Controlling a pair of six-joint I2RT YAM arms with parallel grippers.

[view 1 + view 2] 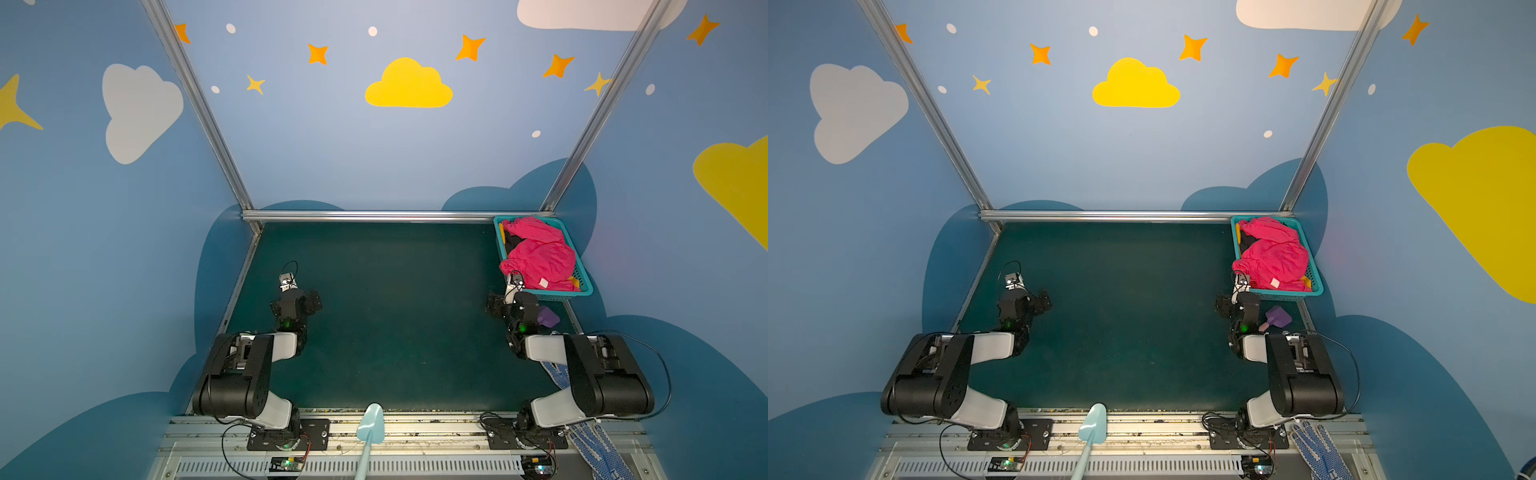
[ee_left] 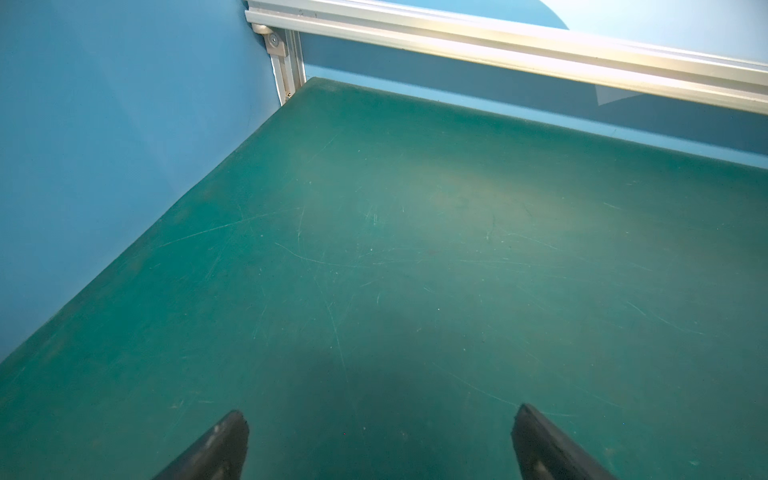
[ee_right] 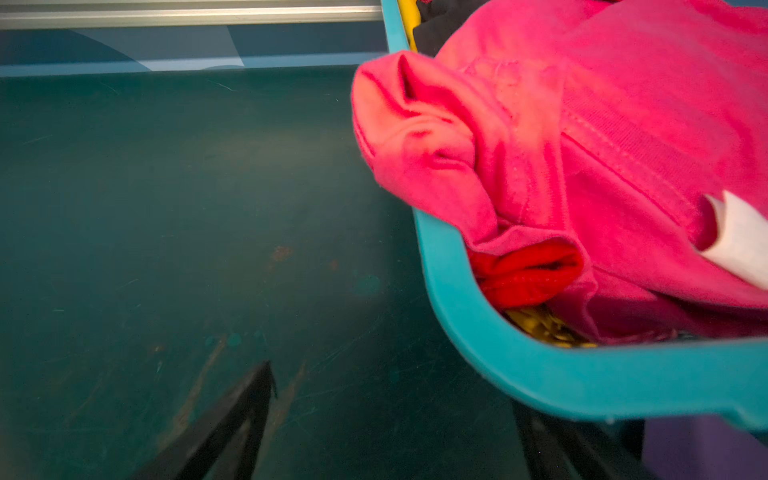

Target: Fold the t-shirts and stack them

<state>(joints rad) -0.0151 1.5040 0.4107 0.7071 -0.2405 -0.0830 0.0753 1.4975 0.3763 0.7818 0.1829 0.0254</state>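
Two arms work over one dark green table mat (image 1: 395, 324). The left gripper (image 2: 380, 422) hangs over bare mat, its claw spread wide and holding nothing. At the front edge, in the middle, lies one light-blue plastic spade-shaped tool (image 1: 370, 422). The right gripper (image 3: 395, 399) sits just beside the near corner of the one teal plastic basket (image 1: 584, 289), its claw also wide and empty. One finger is partly hidden by the rim.

The basket stands in the far right corner and shows three t-shirts: a crumpled bright pink-red t-shirt (image 1: 540, 253) on top with one small white label (image 3: 744, 237), a black t-shirt (image 1: 513, 241) and a mustard-yellow t-shirt (image 3: 544, 328) beneath. One small purple plastic scoop (image 1: 1280, 318) lies nearby.
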